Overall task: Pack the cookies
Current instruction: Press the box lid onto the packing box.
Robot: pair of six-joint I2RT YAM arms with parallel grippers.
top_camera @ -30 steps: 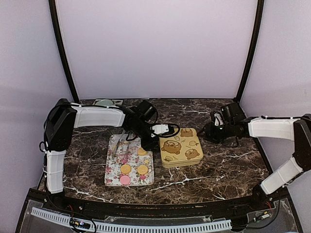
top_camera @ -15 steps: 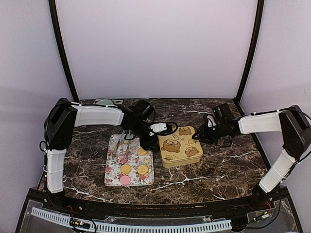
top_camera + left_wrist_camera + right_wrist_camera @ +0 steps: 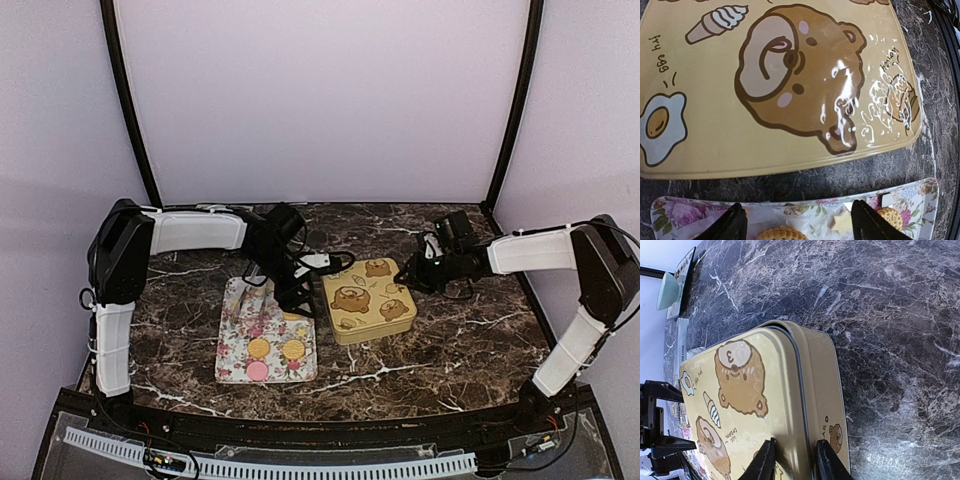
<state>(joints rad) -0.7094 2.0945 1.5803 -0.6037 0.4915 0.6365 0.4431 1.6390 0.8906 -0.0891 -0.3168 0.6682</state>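
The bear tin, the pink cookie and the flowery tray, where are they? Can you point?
bear tin (image 3: 366,300), top view, middle of its lid.
pink cookie (image 3: 257,371), top view, middle of the cookie.
flowery tray (image 3: 240,322), top view, bare patterned part left of the cookies.

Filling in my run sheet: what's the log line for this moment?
left tool: open over floral tray | right tool: straddling tin lid edge | cookies: on tray | tin: closed

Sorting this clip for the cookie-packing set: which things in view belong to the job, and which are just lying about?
Belong to the job:
- cookies on the floral tray
- yellow bear tin, lid on
- left claw, over the tray's edge
- right claw, astride the tin's rim

Just lying about:
- pale green bowl at the table's far edge
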